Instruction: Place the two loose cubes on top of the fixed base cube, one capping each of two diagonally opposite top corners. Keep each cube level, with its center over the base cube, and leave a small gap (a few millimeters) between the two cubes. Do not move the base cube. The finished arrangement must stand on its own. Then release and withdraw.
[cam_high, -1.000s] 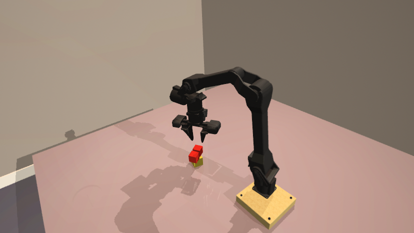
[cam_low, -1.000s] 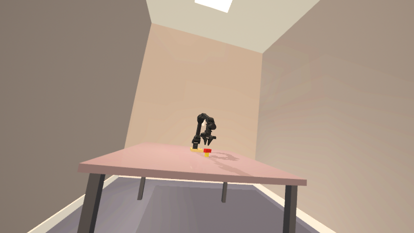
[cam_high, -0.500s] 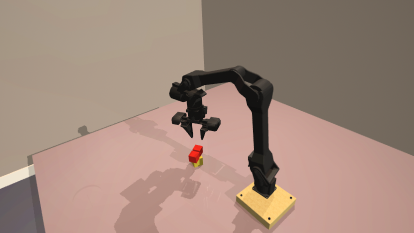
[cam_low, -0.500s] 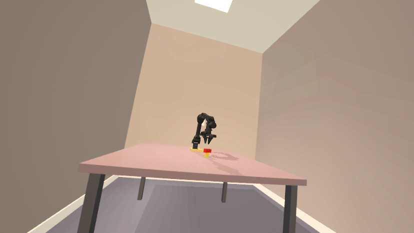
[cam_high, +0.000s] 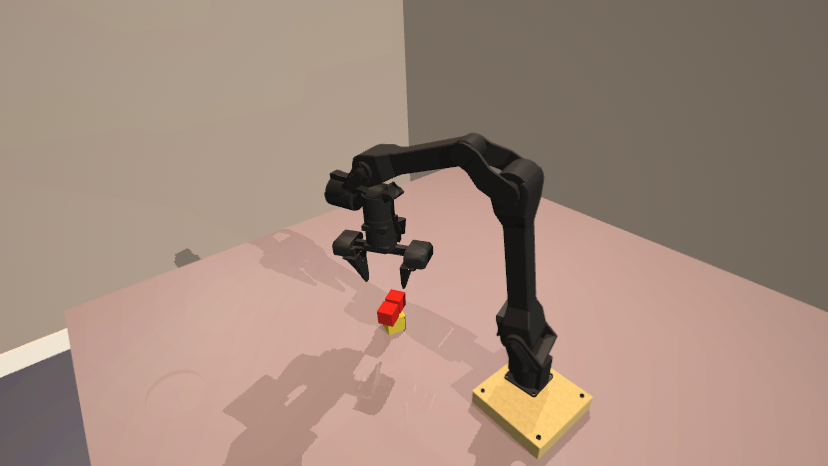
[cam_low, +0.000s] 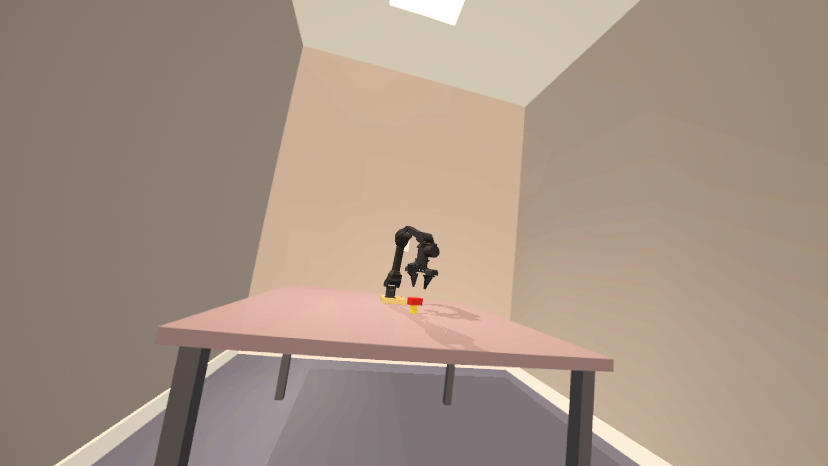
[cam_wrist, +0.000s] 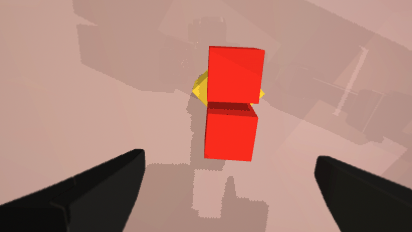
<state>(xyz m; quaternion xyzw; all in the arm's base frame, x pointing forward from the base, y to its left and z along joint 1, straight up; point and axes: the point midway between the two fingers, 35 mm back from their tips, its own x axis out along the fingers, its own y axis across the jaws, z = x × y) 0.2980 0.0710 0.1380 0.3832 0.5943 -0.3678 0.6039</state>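
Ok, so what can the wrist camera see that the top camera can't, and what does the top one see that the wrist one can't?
Only the wrist view: the yellow cube's corners poking out on both sides of the two red cubes.

Only the top view: the black jointed robot arm, its yellowish square base plate and the walls.

Both: the two red cubes, the yellow cube under them, the black gripper's open fingers and the pink tabletop.

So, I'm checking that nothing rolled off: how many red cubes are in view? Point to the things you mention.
2: both red cubes (cam_high: 387, 313) (cam_wrist: 235, 75) sit side by side atop the yellow base cube (cam_high: 396, 325) (cam_low: 413, 309) (cam_wrist: 200, 91).
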